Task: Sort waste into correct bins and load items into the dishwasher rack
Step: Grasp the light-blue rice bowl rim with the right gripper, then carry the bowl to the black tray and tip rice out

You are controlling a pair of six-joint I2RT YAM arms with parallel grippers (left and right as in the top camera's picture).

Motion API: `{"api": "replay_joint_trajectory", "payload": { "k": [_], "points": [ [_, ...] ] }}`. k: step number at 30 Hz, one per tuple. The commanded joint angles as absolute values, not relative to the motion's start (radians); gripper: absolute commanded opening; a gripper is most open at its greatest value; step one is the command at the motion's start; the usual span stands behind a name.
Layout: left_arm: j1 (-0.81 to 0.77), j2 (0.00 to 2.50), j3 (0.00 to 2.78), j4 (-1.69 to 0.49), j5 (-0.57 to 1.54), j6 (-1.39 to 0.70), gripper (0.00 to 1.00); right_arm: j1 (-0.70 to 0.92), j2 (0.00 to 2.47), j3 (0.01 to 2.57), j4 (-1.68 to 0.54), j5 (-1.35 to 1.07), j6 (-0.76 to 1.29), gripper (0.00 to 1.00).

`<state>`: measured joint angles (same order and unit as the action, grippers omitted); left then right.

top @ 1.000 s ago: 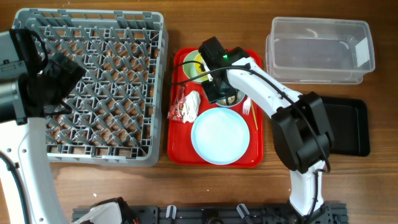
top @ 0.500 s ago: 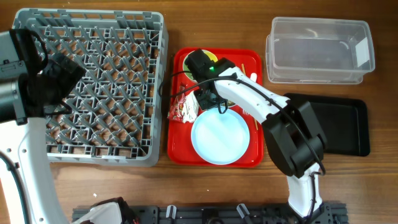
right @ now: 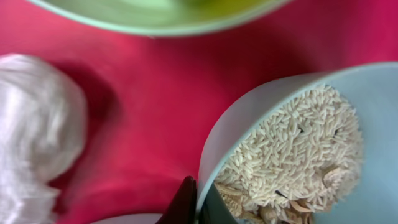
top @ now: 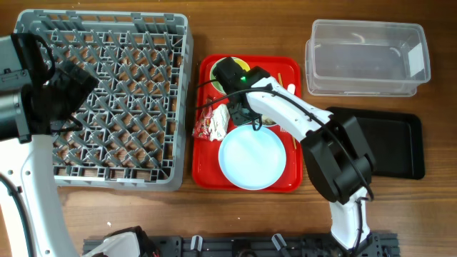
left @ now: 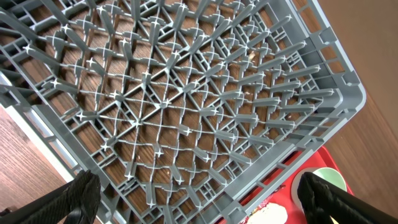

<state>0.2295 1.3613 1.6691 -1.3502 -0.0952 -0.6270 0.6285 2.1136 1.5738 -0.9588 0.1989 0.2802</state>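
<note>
Left gripper (left: 202, 202): jaws spread wide, holding nothing; it hangs above the dishwasher rack (left: 186, 93).
Right gripper (right: 196, 202): jaws narrow, pinched on the rim of the small white bowl (right: 249, 102), one finger outside the wall and one inside.
Rice scraps (right: 292, 149): heaped inside the small white bowl, with a few darker bits among them.
Small white bowl, position: on the red serving tray (top: 203, 168), between the pale green bowl (right: 155, 11) and the round plate (top: 252, 158); in the overhead view the right arm hides most of it.
Crumpled tissue (right: 31, 130): on the red tray, left of the gripped bowl and apart from it.
Snack wrapper (top: 206, 128): at the tray's left edge, just beside the tissue.
Dishwasher rack, contents: no dishes between its pegs; it stands left of the red tray.
Clear plastic tub (top: 368, 57): at the far right of the table (top: 214, 214), nothing visible in it.
Black tray (top: 389, 143): just in front of the tub, partly under the right arm's base link.
</note>
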Motion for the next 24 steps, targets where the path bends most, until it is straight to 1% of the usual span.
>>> {"api": "replay_joint_trajectory", "payload": {
  "k": [1,9,11,13,16,19,21,24],
  "points": [
    [0.235,1.357,1.674,-1.349,-0.094,-0.637,1.0,0.628,2.067,1.596,-1.001,0.284,0.351,0.04],
    [0.235,1.357,1.674,-1.349,-0.094,-0.637,1.0,0.628,1.996,1.612,-1.012,0.303,0.38,0.04],
    [0.235,1.357,1.674,-1.349,-0.094,-0.637,1.0,0.628,1.984,1.612,-1.026,0.316,0.418,0.04],
    [0.235,1.357,1.674,-1.349,-0.094,-0.637,1.0,0.624,1.955,1.618,-1.058,0.367,0.508,0.04],
    [0.235,1.357,1.674,-1.349,-0.094,-0.637,1.0,0.593,1.89,1.629,-1.081,0.351,0.573,0.04],
    [0.235,1.357,1.674,-1.349,-0.094,-0.637,1.0,0.514,1.794,1.629,-1.097,0.287,0.579,0.04],
    [0.235,1.357,1.674,-1.349,-0.094,-0.637,1.0,0.422,1.732,1.629,-1.122,0.221,0.552,0.04],
    [0.235,1.357,1.674,-1.349,-0.094,-0.637,1.0,0.231,1.679,1.629,-1.147,0.057,0.439,0.04]
  ]
}}
